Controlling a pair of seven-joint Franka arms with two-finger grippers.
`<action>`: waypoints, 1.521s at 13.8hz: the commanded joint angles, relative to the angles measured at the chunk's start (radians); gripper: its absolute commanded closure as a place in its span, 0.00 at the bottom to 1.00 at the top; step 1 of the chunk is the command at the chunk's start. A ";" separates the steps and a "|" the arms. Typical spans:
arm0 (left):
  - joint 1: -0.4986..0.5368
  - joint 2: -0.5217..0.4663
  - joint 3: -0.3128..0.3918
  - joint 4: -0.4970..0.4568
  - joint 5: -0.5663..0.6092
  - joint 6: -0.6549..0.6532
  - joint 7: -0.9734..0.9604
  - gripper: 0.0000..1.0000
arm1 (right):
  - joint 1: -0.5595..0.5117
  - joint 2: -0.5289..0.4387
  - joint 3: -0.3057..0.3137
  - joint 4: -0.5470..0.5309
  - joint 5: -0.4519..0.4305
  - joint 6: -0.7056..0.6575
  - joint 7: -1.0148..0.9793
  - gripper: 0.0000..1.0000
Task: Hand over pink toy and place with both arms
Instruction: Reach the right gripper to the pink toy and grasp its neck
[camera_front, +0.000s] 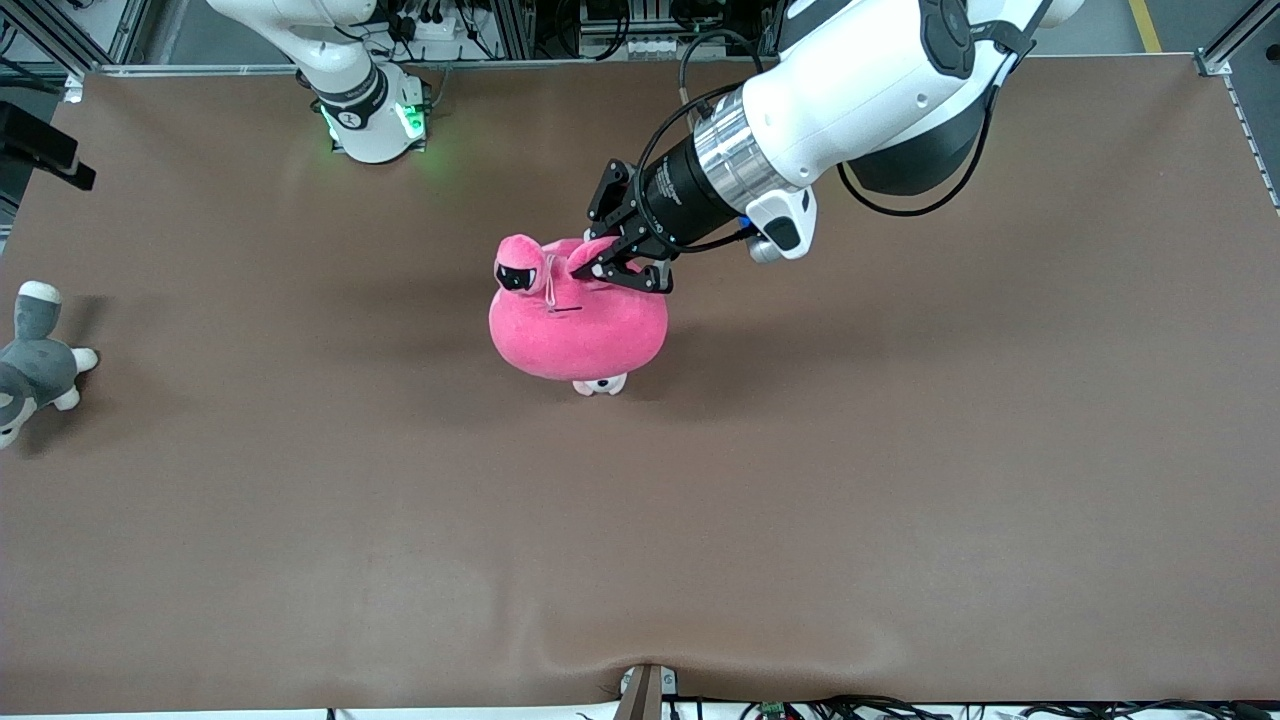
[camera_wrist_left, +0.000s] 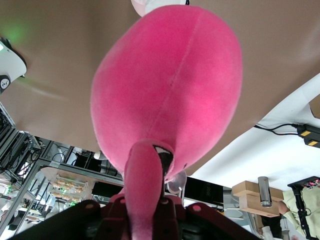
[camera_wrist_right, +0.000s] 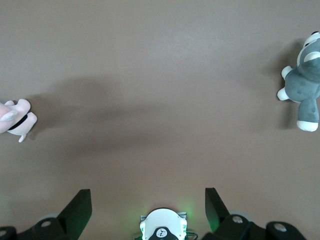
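The pink toy (camera_front: 575, 320) is a round hot-pink plush with dark angry eyes. It hangs over the middle of the table. My left gripper (camera_front: 603, 266) is shut on one of its ear flaps. In the left wrist view the toy's body (camera_wrist_left: 165, 90) fills the frame and the flap runs down between my left gripper's (camera_wrist_left: 145, 212) jaws. My right gripper (camera_wrist_right: 146, 194) is open and empty, high over its own base; only its arm (camera_front: 340, 60) shows in the front view, and it is moving.
A small pale pink-and-white puppy plush (camera_front: 600, 384) lies on the table under the pink toy and shows in the right wrist view (camera_wrist_right: 15, 117). A grey-and-white husky plush (camera_front: 35, 360) lies at the right arm's end of the table.
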 joint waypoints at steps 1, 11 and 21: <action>-0.013 0.010 0.007 0.028 0.018 0.009 -0.024 1.00 | -0.025 0.022 0.015 0.005 -0.012 -0.005 -0.015 0.00; -0.013 0.008 0.008 0.028 0.021 0.009 -0.042 1.00 | 0.104 0.144 0.021 0.004 0.325 -0.013 0.573 0.00; -0.021 0.011 0.008 0.025 0.022 0.009 -0.042 1.00 | 0.469 0.171 0.021 0.005 0.587 0.456 1.785 0.00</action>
